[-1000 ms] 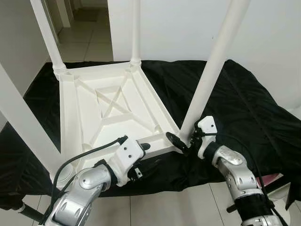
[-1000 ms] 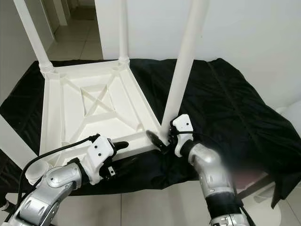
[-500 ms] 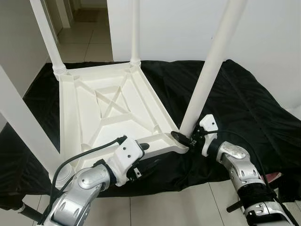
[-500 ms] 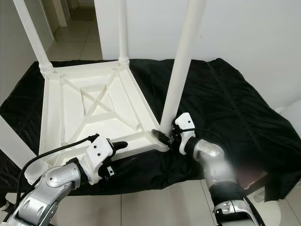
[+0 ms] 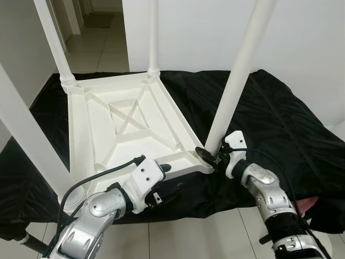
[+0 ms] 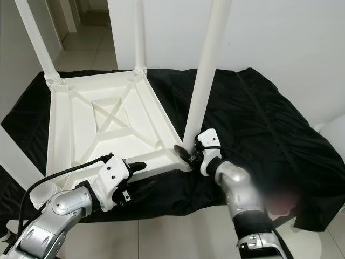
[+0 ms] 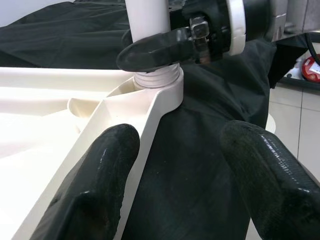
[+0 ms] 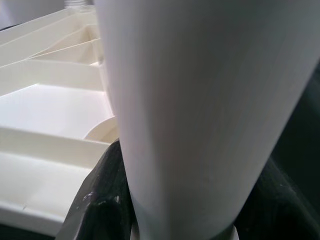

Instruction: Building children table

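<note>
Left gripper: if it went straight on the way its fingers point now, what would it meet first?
Judging from its wrist view, the left gripper, open astride the upturned table's near rim, would likely meet the corner socket where the right gripper clasps the white leg; depth is uncertain.

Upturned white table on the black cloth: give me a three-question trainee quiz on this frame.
1. True or false: the right gripper is closed around the base of the near-right leg.
2. Which edge do the left gripper's open fingers straddle?
A. the tabletop's near rim
B. the black cloth
C. a far leg
3. Fill in: the table lies ____ with legs pointing up.

Key: 1 true; 2 A; 3 upside down.
</note>
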Tool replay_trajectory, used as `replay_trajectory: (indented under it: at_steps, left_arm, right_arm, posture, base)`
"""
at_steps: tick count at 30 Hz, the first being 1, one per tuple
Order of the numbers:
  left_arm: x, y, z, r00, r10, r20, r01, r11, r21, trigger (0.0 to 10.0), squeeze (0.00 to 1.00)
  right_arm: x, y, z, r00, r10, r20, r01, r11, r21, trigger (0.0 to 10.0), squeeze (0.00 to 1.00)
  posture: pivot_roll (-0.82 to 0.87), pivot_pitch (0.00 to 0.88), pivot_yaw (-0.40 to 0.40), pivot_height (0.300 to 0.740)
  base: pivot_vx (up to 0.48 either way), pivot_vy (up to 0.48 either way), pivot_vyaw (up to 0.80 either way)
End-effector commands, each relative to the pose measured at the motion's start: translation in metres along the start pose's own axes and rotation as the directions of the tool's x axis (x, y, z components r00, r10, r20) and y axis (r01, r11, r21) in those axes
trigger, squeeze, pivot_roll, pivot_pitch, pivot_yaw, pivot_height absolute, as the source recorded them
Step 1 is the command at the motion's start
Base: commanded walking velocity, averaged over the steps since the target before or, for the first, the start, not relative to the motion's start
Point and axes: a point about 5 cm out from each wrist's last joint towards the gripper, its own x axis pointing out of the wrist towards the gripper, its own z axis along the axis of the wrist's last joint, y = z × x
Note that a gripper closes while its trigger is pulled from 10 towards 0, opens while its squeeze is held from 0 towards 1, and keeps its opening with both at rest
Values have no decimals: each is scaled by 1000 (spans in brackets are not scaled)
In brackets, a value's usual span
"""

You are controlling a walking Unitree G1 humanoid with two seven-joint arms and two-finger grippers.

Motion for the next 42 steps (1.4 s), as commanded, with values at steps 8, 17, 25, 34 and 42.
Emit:
replay_trajectory:
  at_steps: [8,17,25,34,42]
  left_arm:
    - [3,-1,1,1000,-10,-4,10,1000,2,10000,0]
    - [2,-1,0,1000,-14,-8,14,1000,6,10000,0]
    - [1,-2,0,1000,-13,-8,13,1000,4,10000,0]
    - [2,1,3,1000,-5,6,5,1000,-3,10000,0]
    - [3,0,3,1000,0,3,0,1000,9,10000,0]
  right_arm:
    - [-3,24,-17,929,-355,-102,366,920,138,10000,0]
    - [2,47,-15,888,-438,-142,460,862,214,10000,0]
    - [5,60,-5,882,-453,-128,471,851,233,10000,0]
    - [-5,37,9,949,-315,-8,310,930,199,10000,1000]
    - [-9,23,6,977,-213,-9,212,970,119,10000,0]
  posture:
    - [17,24,-3,740]
    - [17,24,-3,740]
    - [25,21,-9,740]
    - [23,22,-14,740]
    - [26,21,-19,740]
  base:
    - [0,0,0]
    - [0,0,0]
    - [0,0,0]
    - [0,0,0]
    - [0,0,0]
